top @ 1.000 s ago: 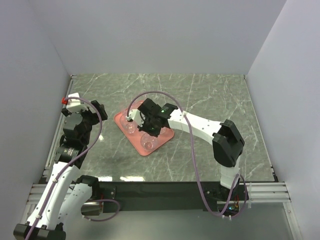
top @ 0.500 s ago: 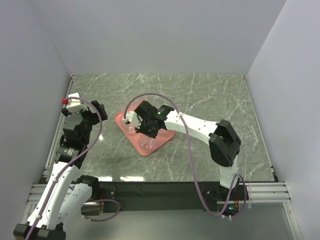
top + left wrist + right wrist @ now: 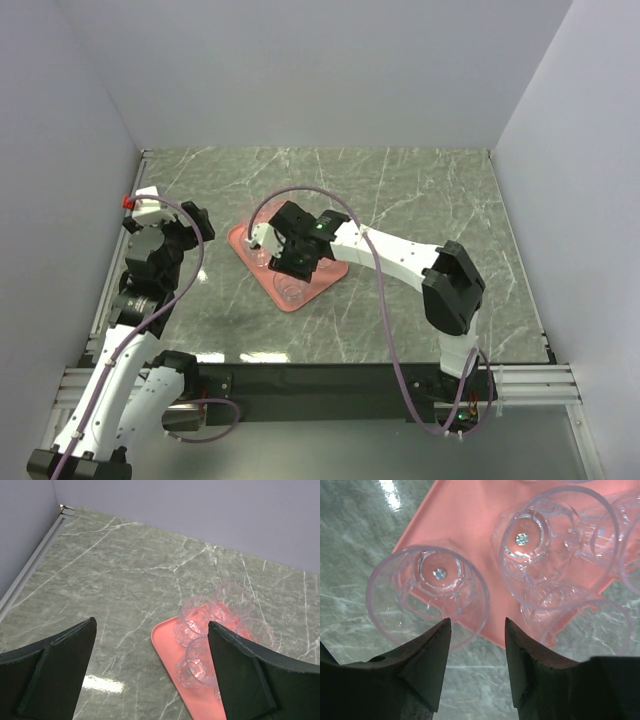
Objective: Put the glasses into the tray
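While the right arm's jaws stand apart above it, step in hand: judged to be the release of one small, clear, round drinking glass [image 3: 427, 597] onto the flat salmon-pink rectangular tray [image 3: 465, 525].
Right gripper [image 3: 477, 625]: black fingers roughly half spread with nothing between them. The glass stands upright just under one fingertip, and whether they touch cannot be told.
Other glasses [image 3: 210, 622]: several more clear ones stand upright on the tray, packed close, some apparently touching.
Tray position: on the green marbled table [image 3: 420, 200], left of centre, under the right wrist.
Left gripper [image 3: 150, 625]: jaws spread as wide as they go and empty, hanging above the table to the left, apart from the tray.
Progress: probably near the end. No glass is seen off the tray.
Next move: likely a straight lift of the right fingers, which calls for clearing the glass rim without tipping it into its neighbours.
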You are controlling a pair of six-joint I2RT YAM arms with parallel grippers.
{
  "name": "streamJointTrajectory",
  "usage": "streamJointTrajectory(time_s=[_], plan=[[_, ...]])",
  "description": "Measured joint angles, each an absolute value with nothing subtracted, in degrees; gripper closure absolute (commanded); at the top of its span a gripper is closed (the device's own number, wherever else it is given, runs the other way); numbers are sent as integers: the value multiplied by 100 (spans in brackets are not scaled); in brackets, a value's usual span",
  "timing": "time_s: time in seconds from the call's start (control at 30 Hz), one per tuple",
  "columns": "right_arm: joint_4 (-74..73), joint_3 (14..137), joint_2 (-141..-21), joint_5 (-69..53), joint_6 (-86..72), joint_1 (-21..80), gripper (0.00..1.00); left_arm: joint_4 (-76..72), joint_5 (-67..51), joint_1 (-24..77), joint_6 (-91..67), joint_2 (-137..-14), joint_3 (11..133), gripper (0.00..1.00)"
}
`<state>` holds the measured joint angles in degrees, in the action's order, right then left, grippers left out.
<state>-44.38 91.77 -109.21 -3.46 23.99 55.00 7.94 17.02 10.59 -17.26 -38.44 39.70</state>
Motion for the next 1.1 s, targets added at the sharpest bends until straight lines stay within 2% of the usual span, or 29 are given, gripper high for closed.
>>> streamJointTrajectory(time_s=[0.4, 0.6, 0.83, 0.87, 0.9, 0.97, 1.1], plan=[[-4604, 8729, -9384, -285, 2847, 5391, 44, 668, 1678, 1059, -1721, -3664, 3865, 1], [-4550, 8141, -8628, -646, 2840, 4418, 43, 657, 1636, 1059, -1719, -3660, 3852, 1], [-3992, 6873, -6954, -1059, 2512, 2609, 25, 624, 1577, 1059, -1710, -3747, 3789, 0], [-3883, 6672, -6663, -1074, 2429, 2379, 17, 626, 1577, 1059, -1706, -3778, 3785, 1], [-3774, 6493, -6416, -1076, 2335, 2189, 13, 626, 1575, 1059, -1702, -3798, 3780, 1], [-3461, 6090, -5937, -1105, 2165, 1793, 10, 626, 1546, 1059, -1699, -3830, 3771, 1], [-3083, 5393, -5312, -1234, 1793, 947, 10, 622, 1463, 1059, -1699, -3887, 3769, 1]])
